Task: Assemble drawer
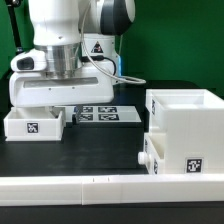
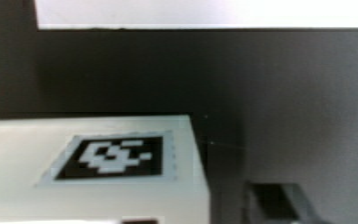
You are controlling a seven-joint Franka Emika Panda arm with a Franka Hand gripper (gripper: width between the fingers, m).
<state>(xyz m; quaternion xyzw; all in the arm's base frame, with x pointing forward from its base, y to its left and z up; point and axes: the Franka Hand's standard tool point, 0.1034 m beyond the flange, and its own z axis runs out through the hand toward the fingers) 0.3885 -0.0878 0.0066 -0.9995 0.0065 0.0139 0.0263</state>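
A small white tray (image 1: 35,122) with a tag on its front stands on the dark table at the exterior view's left. My gripper (image 1: 50,104) hangs just beside its right wall, a dark fingertip visible there. In the wrist view the tray's tagged face (image 2: 108,158) fills the near part. One dark finger (image 2: 282,200) stands beside the tray's edge with a gap between them, and the other finger is not clear. The gripper (image 2: 208,214) looks open. The big housing (image 1: 190,120) stands at the right, with the second tray and its knob (image 1: 145,157) in its lower part.
The marker board (image 1: 100,115) lies flat between the tray and the housing. A long low white rail (image 1: 100,190) runs along the front of the table. A green backdrop stands behind. A white strip (image 2: 202,12) shows at the far side of the wrist view.
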